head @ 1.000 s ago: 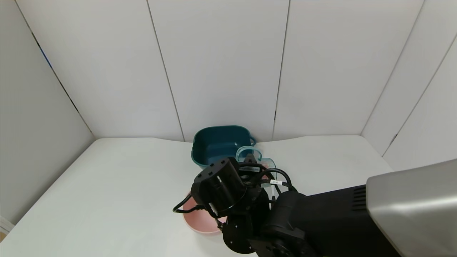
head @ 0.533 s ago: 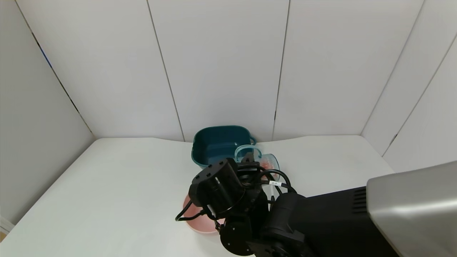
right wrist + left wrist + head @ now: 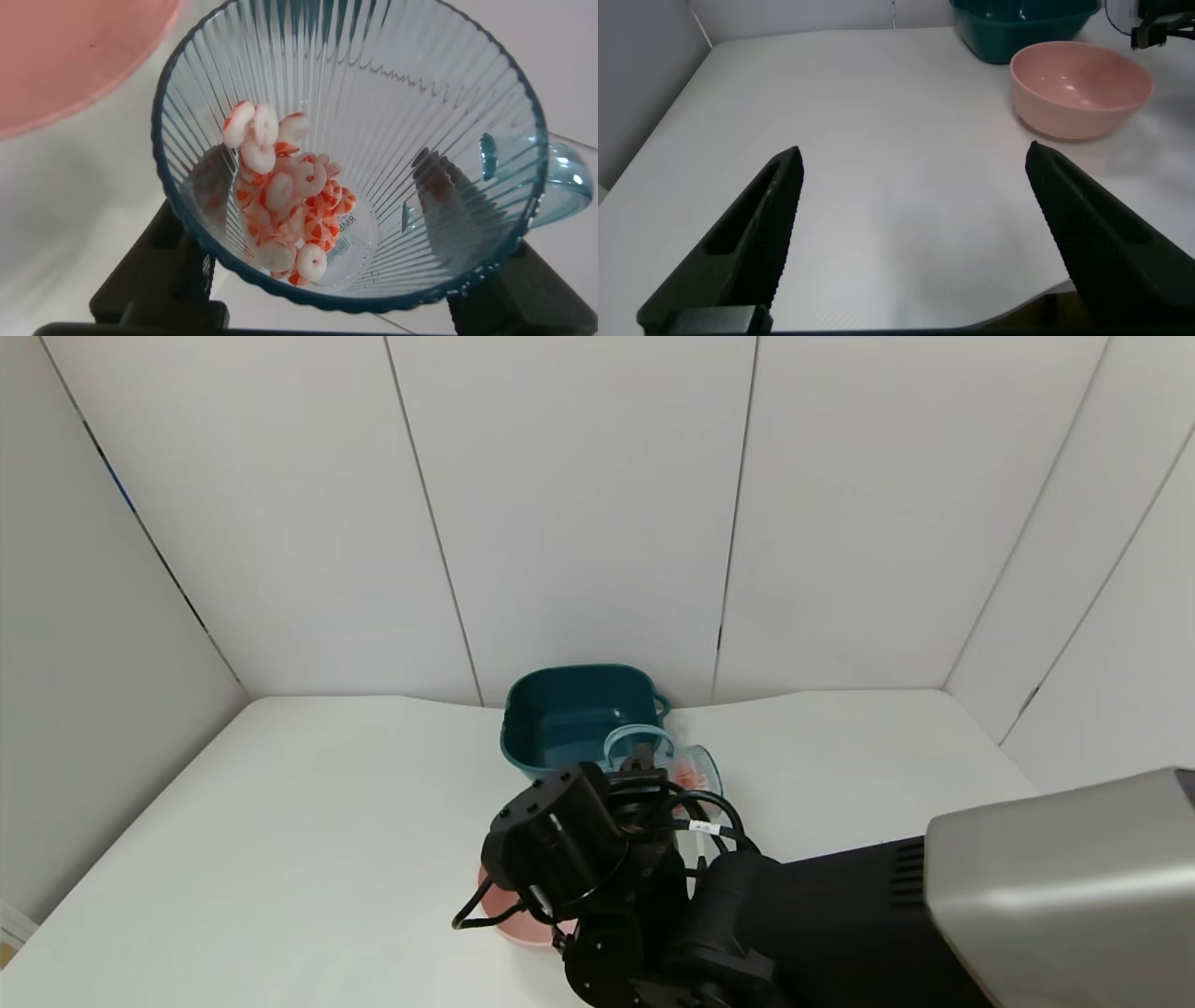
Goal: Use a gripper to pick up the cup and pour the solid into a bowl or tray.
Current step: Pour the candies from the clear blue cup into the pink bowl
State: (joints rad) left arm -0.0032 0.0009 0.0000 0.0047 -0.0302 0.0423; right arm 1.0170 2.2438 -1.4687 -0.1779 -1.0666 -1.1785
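Note:
My right gripper (image 3: 653, 775) is shut on the cup (image 3: 698, 767), a ribbed light-blue transparent mug, and holds it off the table just in front of the teal tub. In the right wrist view the cup (image 3: 392, 103) fills the picture, with one finger (image 3: 168, 271) on each side of its wall. The cup is tilted, and the orange-red and white solid (image 3: 285, 219) lies piled against its lower wall. The pink bowl (image 3: 518, 931) is mostly hidden under my right arm; its rim (image 3: 75, 65) shows beside the cup. My left gripper (image 3: 910, 177) is open and empty over the table's front left.
The dark teal tub (image 3: 569, 714) stands against the back wall, just behind the cup. It also shows in the left wrist view (image 3: 1022, 23), behind the pink bowl (image 3: 1081, 84). White walls close in the table on three sides.
My right gripper has turned the cup a little. The arm now covers more of the pink bowl. The left arm has not moved.

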